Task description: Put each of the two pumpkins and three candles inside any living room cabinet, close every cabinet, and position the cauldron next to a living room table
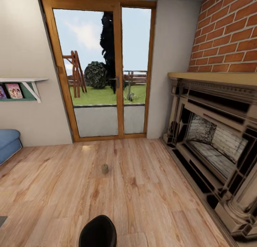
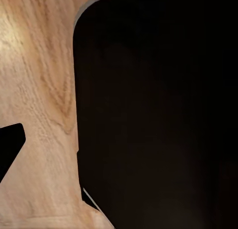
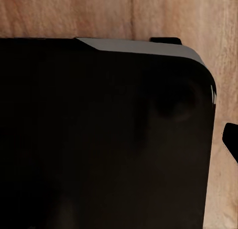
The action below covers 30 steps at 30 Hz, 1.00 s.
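Item: one candle [image 1: 104, 168], a short tan cylinder, stood upright with its long axis vertical on the wooden floor [image 1: 150, 190], midway before the glass door [image 1: 101, 72] and well apart from the fireplace [image 1: 214, 133]. We judged it light, stiff and somewhat slippery, best pinched across its round sides. We could not tell whether either hand was released or clenched.

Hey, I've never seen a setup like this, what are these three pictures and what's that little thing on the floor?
These are simulator renders from a wheeled robot with two arms. The head view looks forward and down at a wood floor, a glass door and a brick fireplace. The small tan cylinder on the floor is probably a candle. The two wrist views look along each gripper: both show a large dark shape, likely the robot's own body, over floorboards. Nothing can be seen held.
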### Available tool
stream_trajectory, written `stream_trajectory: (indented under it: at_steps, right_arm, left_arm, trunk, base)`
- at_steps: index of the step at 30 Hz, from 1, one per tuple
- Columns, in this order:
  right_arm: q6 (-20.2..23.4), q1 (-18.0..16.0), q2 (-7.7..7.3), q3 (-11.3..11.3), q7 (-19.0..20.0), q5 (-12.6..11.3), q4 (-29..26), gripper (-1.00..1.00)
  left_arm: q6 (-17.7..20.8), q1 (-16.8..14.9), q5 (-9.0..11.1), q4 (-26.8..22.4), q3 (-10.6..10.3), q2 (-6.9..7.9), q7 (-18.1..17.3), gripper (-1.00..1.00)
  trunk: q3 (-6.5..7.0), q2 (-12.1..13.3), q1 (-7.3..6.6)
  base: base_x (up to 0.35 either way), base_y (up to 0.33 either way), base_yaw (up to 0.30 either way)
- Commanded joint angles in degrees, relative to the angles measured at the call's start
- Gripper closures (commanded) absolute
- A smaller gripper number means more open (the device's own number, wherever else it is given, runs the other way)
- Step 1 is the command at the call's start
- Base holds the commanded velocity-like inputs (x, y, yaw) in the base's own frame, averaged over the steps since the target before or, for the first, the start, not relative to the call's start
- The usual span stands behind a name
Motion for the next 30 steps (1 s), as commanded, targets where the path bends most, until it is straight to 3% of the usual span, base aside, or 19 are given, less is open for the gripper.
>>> stream_trajectory:
  at_steps: [1, 4, 7, 9, 12, 15, 17, 19, 21, 22, 24, 26, 30]
  right_arm:
    - [-0.28, -0.03, 0.14, 0.06, -0.25, 0.05, 0.0, -1.0]
    - [-0.47, -0.03, 1.2, 0.18, -2.27, 0.2, -2.34, -1.0]
    - [0.3, -0.03, 2.02, 0.21, -6.65, 0.72, -8.76, -1.0]
    - [3.17, -0.03, 2.22, 0.36, -8.98, 0.91, -14.43, -1.0]
    - [12.19, -0.03, 2.39, 0.76, -10.0, 1.01, -25.78, -1.0]
    - [20.83, -0.28, 2.63, 0.92, -10.21, 0.95, -36.34, -1.0]
    - [27.22, -1.32, 3.15, 1.0, -10.29, 0.9, -43.59, -1.0]
    - [31.81, -3.62, 3.64, 1.48, -10.34, 0.77, -47.94, -1.0]
    - [33.48, -5.74, 3.91, 2.99, -10.4, 0.67, -49.06, -1.0]
    - [33.86, -7.19, 4.25, 5.46, -10.43, 0.51, -48.73, -1.0]
    - [32.74, -7.94, 4.52, 8.09, -10.49, 0.34, -47.56, -1.0]
    - [30.27, -8.41, 4.65, 10.45, -10.6, 0.24, -45.88, -1.0]
    - [27.8, -8.75, 4.73, 11.99, -10.48, 0.05, -44.46, -1.0]
  left_arm:
    - [-0.07, 0.04, -0.03, -0.59, 0.05, -0.03, 0.01, -1.0]
    - [0.36, 0.0, 0.02, -4.81, 0.08, -0.16, 0.03, -1.0]
    - [2.13, -0.52, 0.7, -13.11, 0.13, -0.15, 0.14, -1.0]
    - [8.66, -1.77, 3.32, -20.41, 0.14, 0.12, 0.2, -1.0]
    - [25.97, -5.95, 9.19, -30.95, 0.09, 0.67, 0.62, -1.0]
    - [34.9, -11.24, 11.53, -35.38, 0.09, 1.01, 0.85, -1.0]
    - [37.78, -16.16, 12.45, -36.37, 0.09, 1.11, 0.94, -1.0]
    - [38.98, -20.6, 12.88, -35.02, 0.17, 1.09, 0.98, -1.0]
    - [39.21, -23.27, 13.09, -32.62, 0.29, 0.91, 0.98, -1.0]
    - [38.82, -24.89, 13.28, -30.06, 0.54, 0.61, 0.93, -1.0]
    - [37.1, -25.69, 13.46, -28.14, 0.75, 0.42, 0.91, -1.0]
    - [32.76, -26.17, 13.56, -26.83, 0.88, 0.29, 0.74, -1.0]
    - [27.87, -26.33, 13.44, -26.0, 0.49, 0.07, 0.26, -1.0]
  trunk:
    - [-0.05, -0.03, 0.0]
    - [-0.05, -0.03, 0.0]
    - [-0.05, -0.03, 0.0]
    - [-0.05, -0.03, 0.0]
    - [-0.05, -0.03, 0.0]
    - [-0.05, -0.03, 0.0]
    - [-0.05, -0.03, 0.0]
    - [-0.05, -0.03, 0.0]
    - [-0.1, -0.03, 0.0]
    - [-0.14, -0.03, 0.0]
    - [-0.23, -0.03, 0.0]
    - [-0.33, -0.03, 0.0]
    - [-0.55, -0.03, 0.0]
  base:
    - [0.0, 0.0, 0.277]
    - [0.0, 0.0, 0.277]
    - [0.0, 0.0, 0.277]
    - [0.0, 0.0, 0.276]
    - [0.0, 0.0, 0.277]
    - [0.0, 0.0, 0.277]
    - [0.0, 0.0, 0.277]
    - [0.0, 0.0, 0.276]
    - [0.0, 0.0, 0.266]
    - [0.0, 0.0, 0.254]
    - [0.0, 0.0, 0.25]
    - [0.0, 0.0, 0.244]
    - [0.02, 0.0, 0.238]
